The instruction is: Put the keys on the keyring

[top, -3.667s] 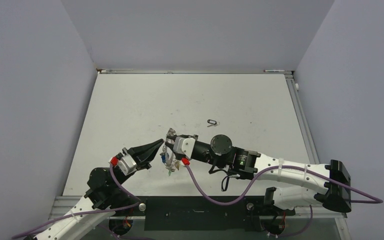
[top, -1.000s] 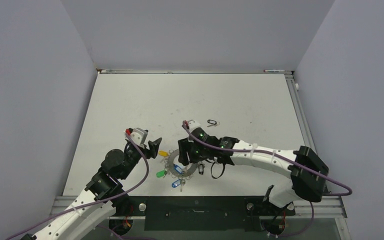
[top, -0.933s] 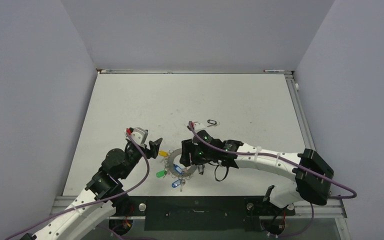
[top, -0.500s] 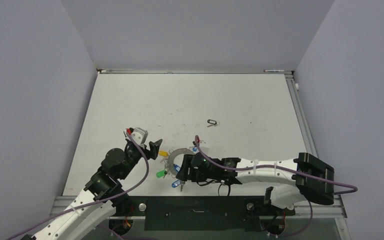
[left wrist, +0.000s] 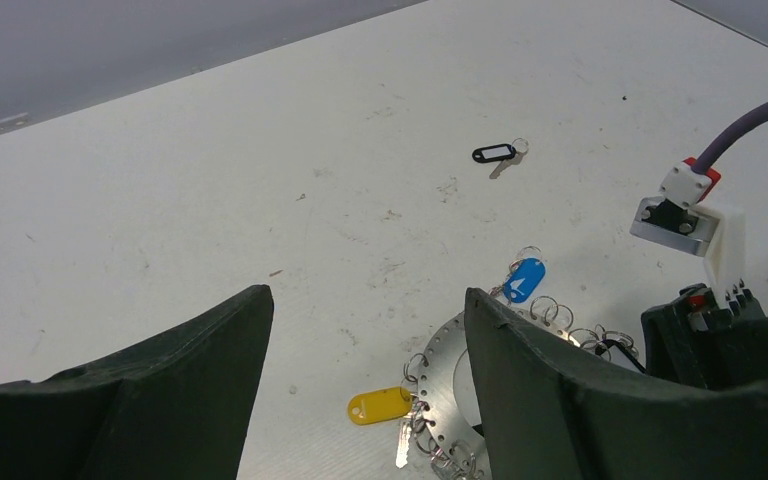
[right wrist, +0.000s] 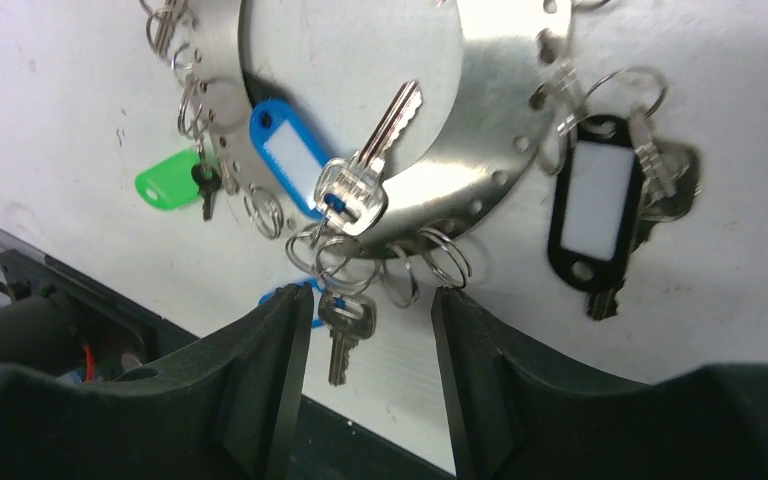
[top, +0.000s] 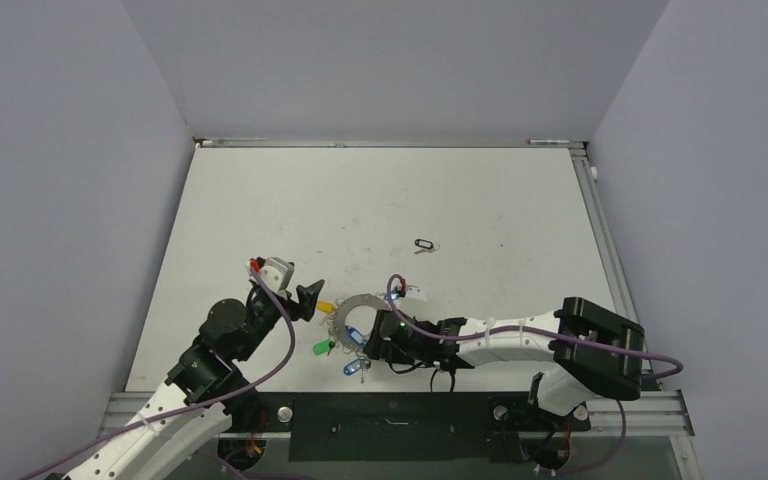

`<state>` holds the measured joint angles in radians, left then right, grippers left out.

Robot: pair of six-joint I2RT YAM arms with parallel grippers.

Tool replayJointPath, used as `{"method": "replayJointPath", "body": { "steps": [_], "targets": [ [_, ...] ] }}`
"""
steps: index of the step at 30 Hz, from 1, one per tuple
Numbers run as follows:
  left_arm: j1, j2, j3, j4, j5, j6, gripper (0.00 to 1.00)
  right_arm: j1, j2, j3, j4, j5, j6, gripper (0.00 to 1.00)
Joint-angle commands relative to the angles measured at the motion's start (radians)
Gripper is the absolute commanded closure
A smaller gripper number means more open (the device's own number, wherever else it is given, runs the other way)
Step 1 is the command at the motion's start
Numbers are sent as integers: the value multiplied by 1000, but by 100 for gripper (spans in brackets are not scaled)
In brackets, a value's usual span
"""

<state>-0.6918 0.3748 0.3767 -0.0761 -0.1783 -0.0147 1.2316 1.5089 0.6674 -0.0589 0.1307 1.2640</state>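
Observation:
The keyring (top: 358, 301) lies flat near the table's front, a grey perforated metal ring (right wrist: 480, 150) hung with small wire loops. Keys with yellow (left wrist: 380, 406), blue (right wrist: 285, 160), green (right wrist: 165, 180) and black (right wrist: 592, 215) tags hang from it. A loose black-tagged key (top: 423, 244) lies farther back, apart from the ring. My right gripper (right wrist: 370, 300) hovers open over the ring's near rim, a small silver key (right wrist: 345, 335) lying between its fingers, ungripped. My left gripper (left wrist: 368, 298) stands open just left of the ring, holding nothing.
The table's front edge and a dark rail (right wrist: 60, 300) run just below the right gripper. The right arm's wrist with its purple cable (left wrist: 700, 220) lies over the ring's right side. Walls (top: 80, 150) close in the table on three sides.
My right gripper has come down from high above the table to the ring's near rim, and its jaws have widened. The left arm has moved down and opened its gripper. The ring has been set down on the table.

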Motion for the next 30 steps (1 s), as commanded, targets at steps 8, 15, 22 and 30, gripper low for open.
{"method": "replayJointPath", "body": {
  "steps": [8, 15, 22, 30],
  "targets": [
    [-1, -5, 36, 15, 7, 7, 33, -96, -5, -27, 81, 4, -110, 57],
    [-1, -3, 34, 15, 5, 9, 33, -60, 25, 11, 81, -69, -210, 60],
    [-1, 1, 34, 19, 11, 9, 33, -32, 48, 11, 85, -69, -223, 65],
    [-1, 8, 33, 20, 15, 10, 33, -43, 22, -54, 105, -7, -208, 68]
  ]
}}
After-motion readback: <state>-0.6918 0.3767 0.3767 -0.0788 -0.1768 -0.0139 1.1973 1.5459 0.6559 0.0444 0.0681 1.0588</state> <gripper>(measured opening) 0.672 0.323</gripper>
